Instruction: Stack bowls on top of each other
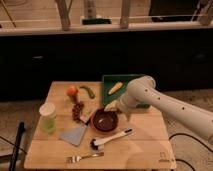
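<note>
Gripper (112,106) sits just beside the maroon bowl's (105,120) far rim — placed, you'd judge, for a rim grasp. The bowl rests mid-table (145,150), beside the green tray (107,80).

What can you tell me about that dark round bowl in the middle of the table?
The bowl is small, round and shallow, dark maroon-brown with a glossy inside and an orange-brown rim. It sits upright on the wooden table, near the middle. The robot's end effector is right at its far rim, arm arching over from the right. A white-handled utensil lies just in front of it.
</note>
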